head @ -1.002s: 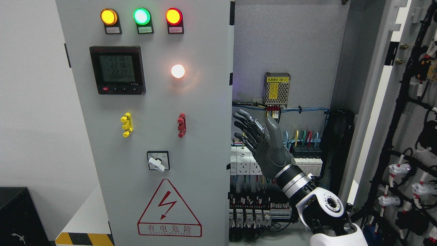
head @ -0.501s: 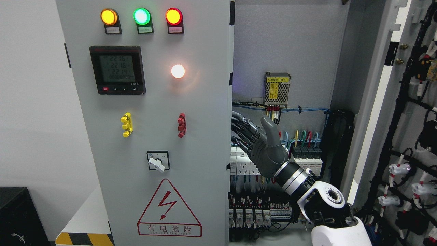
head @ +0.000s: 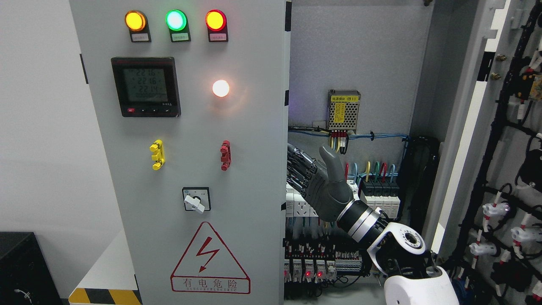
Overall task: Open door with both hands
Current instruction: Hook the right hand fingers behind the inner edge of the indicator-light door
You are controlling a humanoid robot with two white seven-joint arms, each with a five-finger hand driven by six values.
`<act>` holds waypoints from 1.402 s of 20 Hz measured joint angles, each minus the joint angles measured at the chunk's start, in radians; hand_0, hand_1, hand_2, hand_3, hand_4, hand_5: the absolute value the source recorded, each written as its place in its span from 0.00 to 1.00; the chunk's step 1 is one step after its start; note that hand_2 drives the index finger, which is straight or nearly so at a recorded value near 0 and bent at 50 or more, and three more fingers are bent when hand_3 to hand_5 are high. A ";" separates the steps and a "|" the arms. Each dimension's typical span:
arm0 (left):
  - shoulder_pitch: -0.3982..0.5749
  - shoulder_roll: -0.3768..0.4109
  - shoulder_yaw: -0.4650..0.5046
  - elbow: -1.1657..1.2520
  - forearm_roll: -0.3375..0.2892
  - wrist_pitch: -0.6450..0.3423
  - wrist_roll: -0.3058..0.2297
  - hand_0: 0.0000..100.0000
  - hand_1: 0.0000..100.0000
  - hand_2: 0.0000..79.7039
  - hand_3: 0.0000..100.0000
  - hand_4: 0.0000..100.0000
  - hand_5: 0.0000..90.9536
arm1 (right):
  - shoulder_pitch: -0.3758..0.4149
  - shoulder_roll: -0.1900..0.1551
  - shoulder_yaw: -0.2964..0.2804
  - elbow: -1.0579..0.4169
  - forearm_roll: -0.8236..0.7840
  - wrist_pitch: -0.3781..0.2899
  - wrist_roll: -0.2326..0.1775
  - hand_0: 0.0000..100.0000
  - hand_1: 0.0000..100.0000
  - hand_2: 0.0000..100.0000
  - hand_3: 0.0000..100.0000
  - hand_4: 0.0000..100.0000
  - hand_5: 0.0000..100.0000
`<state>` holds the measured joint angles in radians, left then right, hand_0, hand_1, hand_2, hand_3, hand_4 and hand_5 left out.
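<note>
The cabinet's grey left door (head: 250, 178) stands nearly shut, with four lit lamps, a meter, and yellow and red handles on its face. The right door (head: 472, 127) is swung wide open at the right, showing black cable looms on its inner side. My right hand (head: 311, 176) comes in from the lower right and reaches into the cabinet opening. It is open, thumb up, with its stretched fingers (head: 298, 167) slipping behind the left door's free edge (head: 286, 140). The fingertips are hidden behind that edge. My left arm does not show.
Inside the cabinet sit a perforated power supply (head: 344, 110), blue wiring, white sockets (head: 296, 205) and rows of breakers (head: 317, 269) just behind and below my hand. A black box (head: 21, 267) stands at the lower left, beside a hazard-striped ledge (head: 103, 295).
My right hand has moved left and slightly down, and its fingertips have gone behind the left door's edge. The door itself has not visibly moved.
</note>
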<state>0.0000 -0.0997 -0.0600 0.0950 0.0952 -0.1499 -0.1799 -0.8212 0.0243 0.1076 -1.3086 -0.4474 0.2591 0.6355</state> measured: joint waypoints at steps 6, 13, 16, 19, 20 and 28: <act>0.000 0.000 0.000 0.000 0.000 0.000 0.000 0.00 0.00 0.00 0.00 0.00 0.00 | -0.001 0.007 -0.009 0.003 -0.001 0.003 0.026 0.00 0.00 0.00 0.00 0.00 0.00; 0.000 0.000 0.000 0.000 0.000 0.000 0.000 0.00 0.00 0.00 0.00 0.00 0.00 | -0.004 0.011 -0.021 0.004 -0.001 0.017 0.034 0.00 0.00 0.00 0.00 0.00 0.00; 0.000 0.000 0.000 0.000 0.000 0.000 0.000 0.00 0.00 0.00 0.00 0.00 0.00 | -0.009 0.011 -0.029 0.005 -0.001 0.020 0.057 0.00 0.00 0.00 0.00 0.00 0.00; 0.000 0.000 0.000 0.000 0.000 0.000 0.000 0.00 0.00 0.00 0.00 0.00 0.00 | -0.012 0.012 -0.036 0.006 -0.001 0.020 0.068 0.00 0.00 0.00 0.00 0.00 0.00; 0.000 0.000 0.000 0.000 0.000 0.000 0.000 0.00 0.00 0.00 0.00 0.00 0.00 | -0.014 0.012 -0.038 0.005 -0.001 0.020 0.071 0.00 0.00 0.00 0.00 0.00 0.00; 0.000 0.000 0.000 0.000 0.000 0.000 0.000 0.00 0.00 0.00 0.00 0.00 0.00 | -0.015 0.015 -0.055 -0.002 -0.001 0.056 0.088 0.00 0.00 0.00 0.00 0.00 0.00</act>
<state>0.0000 -0.0997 -0.0598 0.0947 0.0951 -0.1497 -0.1799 -0.8366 0.0391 0.0522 -1.3107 -0.4483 0.3146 0.7230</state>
